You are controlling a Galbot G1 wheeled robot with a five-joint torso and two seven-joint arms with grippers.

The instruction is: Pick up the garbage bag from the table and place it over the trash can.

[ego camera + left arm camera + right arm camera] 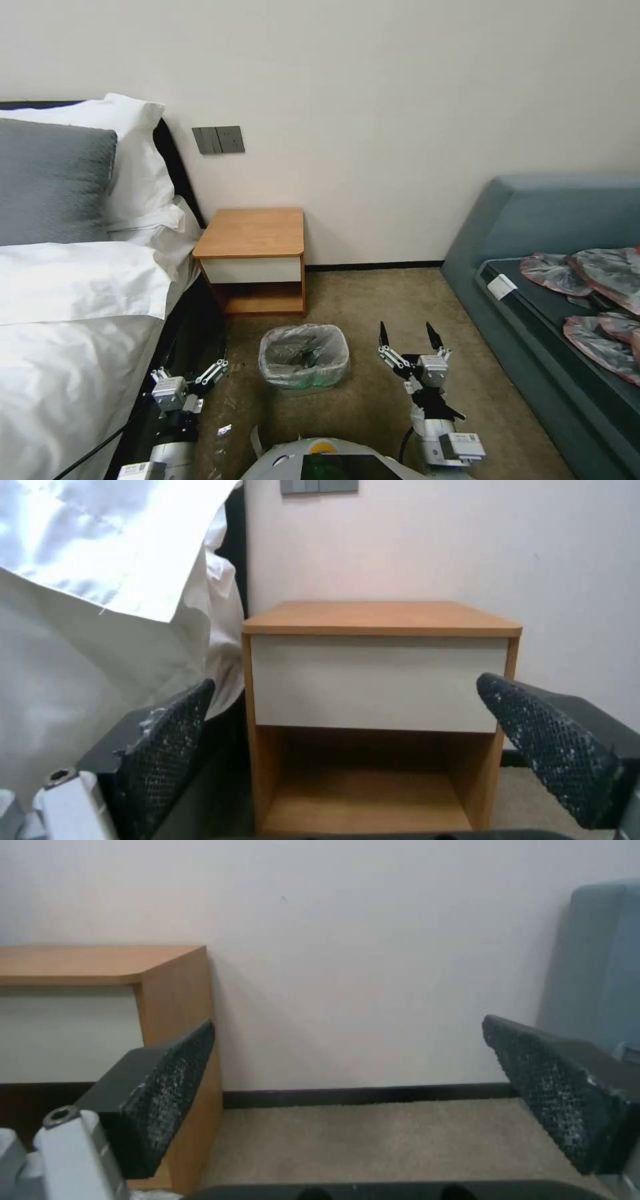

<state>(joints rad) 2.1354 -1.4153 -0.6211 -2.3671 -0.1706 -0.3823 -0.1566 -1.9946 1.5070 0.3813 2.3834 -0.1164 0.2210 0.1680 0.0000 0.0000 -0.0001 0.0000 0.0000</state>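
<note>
The garbage bag (303, 352), translucent crinkly grey plastic, is spread over the trash can (301, 387) on the carpet in front of the table (253, 233); the can's walls show faintly through it. The table's orange-brown top is bare, above its white drawer front (373, 680) and lower shelf. My left gripper (212, 373) hangs open left of the can, close to the bed, and in the left wrist view its fingers (167, 745) frame the table. My right gripper (407, 333) stands open right of the can, pointing at the wall, fingers (167, 1090) wide apart and holding nothing.
A bed with white sheets (67, 320) and pillows runs along the left, close to my left arm. A blue-grey sofa (533, 220) at the right carries several crumpled grey-and-red plastic bags (587, 273). Bare carpet (373, 293) lies between table, can and sofa.
</note>
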